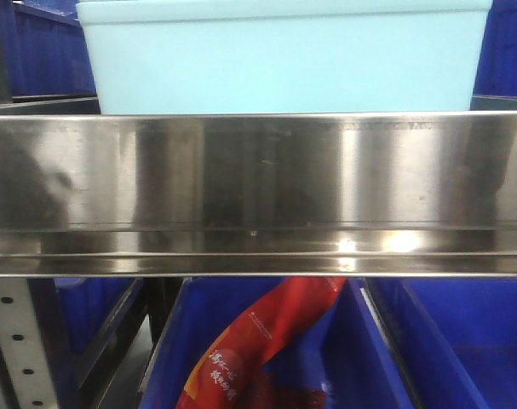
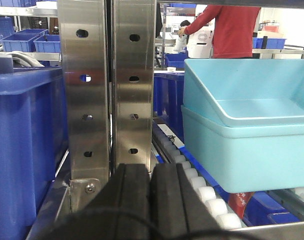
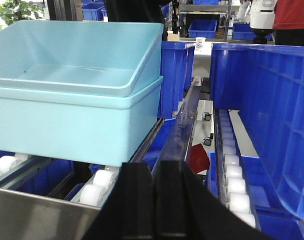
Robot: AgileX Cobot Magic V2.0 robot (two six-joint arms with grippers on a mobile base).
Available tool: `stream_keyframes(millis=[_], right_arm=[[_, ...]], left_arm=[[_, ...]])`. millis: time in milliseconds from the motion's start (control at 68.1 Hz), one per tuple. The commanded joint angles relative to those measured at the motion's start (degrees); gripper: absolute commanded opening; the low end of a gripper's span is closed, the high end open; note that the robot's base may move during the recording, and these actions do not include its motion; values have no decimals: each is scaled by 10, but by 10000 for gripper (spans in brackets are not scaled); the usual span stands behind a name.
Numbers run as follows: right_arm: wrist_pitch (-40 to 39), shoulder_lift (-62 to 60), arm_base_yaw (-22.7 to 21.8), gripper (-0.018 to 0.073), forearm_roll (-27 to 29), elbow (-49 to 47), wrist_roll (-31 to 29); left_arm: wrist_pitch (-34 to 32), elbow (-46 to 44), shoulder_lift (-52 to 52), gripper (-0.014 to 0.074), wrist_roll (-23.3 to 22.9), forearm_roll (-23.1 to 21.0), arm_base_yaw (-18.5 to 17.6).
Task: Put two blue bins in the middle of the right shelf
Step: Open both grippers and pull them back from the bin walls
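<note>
The two blue bins [image 3: 76, 105] sit nested, one tilted inside the other, on the white rollers [image 3: 94, 192] of the right shelf middle [image 1: 258, 192]; the inner bin leans so that its rim rises above the rim of the outer bin on one side. In the front view, the outer bin wall [image 1: 284, 64] stands directly behind and above the broad brushed-metal front rail; below that rail lies a dark-blue crate [image 1: 343, 358] holding a red packet [image 1: 258, 336] with printed lettering.

Left gripper [image 2: 150, 200]: fingers pressed together, nothing between them; it points at two perforated steel uprights [image 2: 109, 85], with the bins to the right of these uprights and apart from the gripper. A large dark-blue crate [image 2: 26, 145] stands to the left of the uprights; a person in a red top [image 2: 229, 27] is visible far behind the bins.

Right gripper [image 3: 154, 200]: fingers pressed together, holding nothing; it sits in front of the bins and just to their right, without touching them. A dark-blue crate [image 3: 174, 75] stands behind the bins; a second, tilted dark-blue crate [image 3: 272, 115] occupies the neighbouring roller lane to their right; a metal divider rail [image 3: 184, 120] runs between the two lanes.
</note>
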Motion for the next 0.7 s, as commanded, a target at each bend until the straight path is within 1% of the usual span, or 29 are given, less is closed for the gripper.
stream_keyframes(millis=[0,573,646,690], right_arm=[[-16,-3,-3,-160,-6,2,0],[-16,-3,-3,-162,-6,2,0],[-16,-3,-3,-162,-6,2,0],[-16,-3,-3,-162,-6,2,0]], left_arm=[[-15,1,-4,-111,-3,2,3],[-15,1,-4,-111,-3,2,3],[-2,1,-4,-111,-3,-16,3],[7,1,-5,-111,6,-31,6]])
